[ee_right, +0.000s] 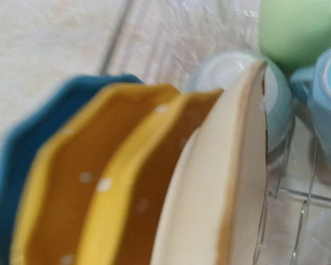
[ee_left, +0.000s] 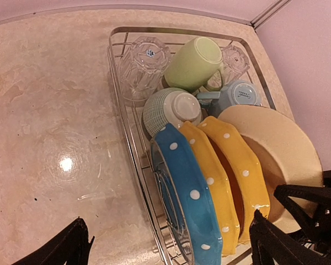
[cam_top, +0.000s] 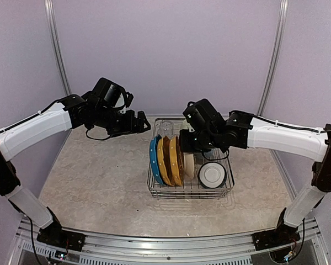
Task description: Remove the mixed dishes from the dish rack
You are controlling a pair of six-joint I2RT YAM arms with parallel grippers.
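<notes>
The left white-shelled arm (cam_top: 36, 130) and right white-shelled arm (cam_top: 289, 138) share black joint housings, dark elbows and thin black cables (cam_top: 96, 136); the left gripper (ee_left: 168, 223) has angular matte black fingers (ee_left: 71, 245).

The view from above is bright and even, with soft light from overhead, only faint gray shadows on the pale worktop (cam_top: 99, 182), and everything looks sharp. The left wrist view is warmer and more yellow, also sharp, with one small white spot of glare on the shiny worktop and a thin shadow along the dish rack (ee_left: 124, 113). The right wrist view is very blurry: the cream plate (ee_right: 209, 182), the yellow plates (ee_right: 127, 182) and the blue plate (ee_right: 22, 149) sit too close, and all their edges look soft and smeared.
</notes>
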